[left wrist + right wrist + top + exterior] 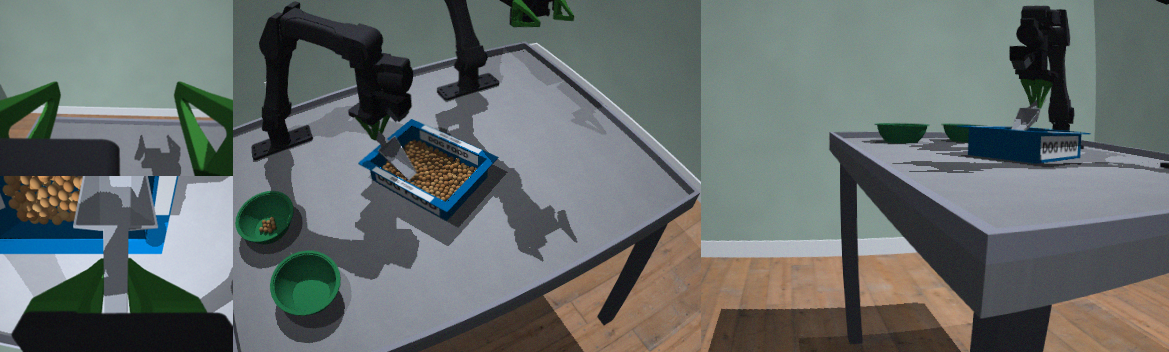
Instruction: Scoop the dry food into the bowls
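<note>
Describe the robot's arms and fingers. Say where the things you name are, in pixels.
Both the left arm (462, 32) and right arm (328, 34) (1058, 80) are black, with chunky, rounded segments and flat rectangular base plates. Their fingers are green; the left pair shows triangular, open frames. No cables are discernible.

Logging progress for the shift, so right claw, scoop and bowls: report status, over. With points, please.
Right claw (378, 134) (1037, 106) (116, 264) shut on scoop (399, 156) (1027, 118) (116, 211). Scoop tilted at the box (468, 194) (1006, 145) (79, 247). One bowl (264, 200) holds food, other bowl (305, 282) empty.

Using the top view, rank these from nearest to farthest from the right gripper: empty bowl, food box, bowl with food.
1. Food box: directly beneath the right gripper.
2. Bowl with food: left in picture.
3. Empty bowl: lower left.
</note>
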`<control>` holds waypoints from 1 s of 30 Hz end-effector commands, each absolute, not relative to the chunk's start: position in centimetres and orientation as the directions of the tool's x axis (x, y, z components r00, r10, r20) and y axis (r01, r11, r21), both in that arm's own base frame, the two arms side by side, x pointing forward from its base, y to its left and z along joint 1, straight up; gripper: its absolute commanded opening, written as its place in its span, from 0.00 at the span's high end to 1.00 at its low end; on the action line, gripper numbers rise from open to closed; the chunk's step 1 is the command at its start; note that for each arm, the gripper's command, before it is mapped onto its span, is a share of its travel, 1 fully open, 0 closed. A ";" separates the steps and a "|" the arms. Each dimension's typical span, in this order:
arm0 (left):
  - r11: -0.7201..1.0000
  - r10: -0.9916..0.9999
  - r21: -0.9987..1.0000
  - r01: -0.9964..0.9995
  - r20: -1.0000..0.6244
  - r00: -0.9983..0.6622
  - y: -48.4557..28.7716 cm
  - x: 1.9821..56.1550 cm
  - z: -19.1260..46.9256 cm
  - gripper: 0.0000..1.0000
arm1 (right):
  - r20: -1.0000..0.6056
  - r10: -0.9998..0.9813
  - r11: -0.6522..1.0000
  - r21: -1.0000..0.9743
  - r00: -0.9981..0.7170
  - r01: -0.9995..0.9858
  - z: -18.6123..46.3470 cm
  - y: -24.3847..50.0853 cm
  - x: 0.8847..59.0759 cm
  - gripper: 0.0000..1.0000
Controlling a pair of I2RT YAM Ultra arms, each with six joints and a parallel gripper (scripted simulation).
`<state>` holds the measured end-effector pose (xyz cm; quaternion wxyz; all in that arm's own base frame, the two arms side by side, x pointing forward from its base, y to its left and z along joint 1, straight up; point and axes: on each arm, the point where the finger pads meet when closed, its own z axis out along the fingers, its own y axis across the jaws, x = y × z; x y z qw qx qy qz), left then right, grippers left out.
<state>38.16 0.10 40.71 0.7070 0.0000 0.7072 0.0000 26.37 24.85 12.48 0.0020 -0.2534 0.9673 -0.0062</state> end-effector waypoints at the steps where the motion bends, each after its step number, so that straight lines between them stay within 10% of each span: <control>1: 1.000 0.000 0.000 0.000 -0.999 0.055 0.1 37.6 42.8 0.00 | -0.083 -0.479 0.877 0.006 -0.874 -0.481 14.9 25.3 27.3 1.00; 30: 1.000 0.000 0.000 0.000 -0.999 0.055 0.1 37.6 42.8 0.00 | -0.029 -0.496 0.869 -0.008 -0.868 -0.495 11.9 24.5 25.5 1.00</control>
